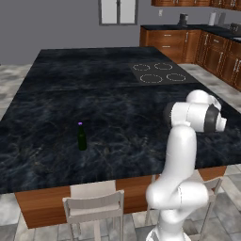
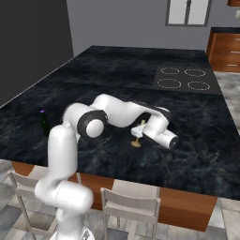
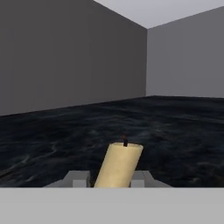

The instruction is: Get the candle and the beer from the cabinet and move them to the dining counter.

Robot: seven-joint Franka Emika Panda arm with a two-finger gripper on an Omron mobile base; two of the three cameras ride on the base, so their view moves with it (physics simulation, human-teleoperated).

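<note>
The candle (image 2: 136, 141), cream with a gold holder, is tilted over the black dining counter (image 2: 197, 136) near the front edge. My gripper (image 2: 141, 130) reaches in low from the side around its stem. In the hand view the candle (image 3: 119, 164) leans between my fingertips (image 3: 81, 180), which flank it closely; whether they still touch it is unclear. The beer (image 1: 82, 137), a dark green bottle with a purple cap, stands upright on the same counter, well to the left of the arm; it is also at the left edge of the right base view (image 2: 44, 123). A strip of the reddish-brown wall cabinet (image 1: 181, 2) shows far back.
A four-ring cooktop (image 1: 159, 73) is set into the far right of the counter. White chairs (image 1: 94, 207) stand along the near edge beside my base. Low wooden base cabinets (image 1: 188, 42) line the back right wall.
</note>
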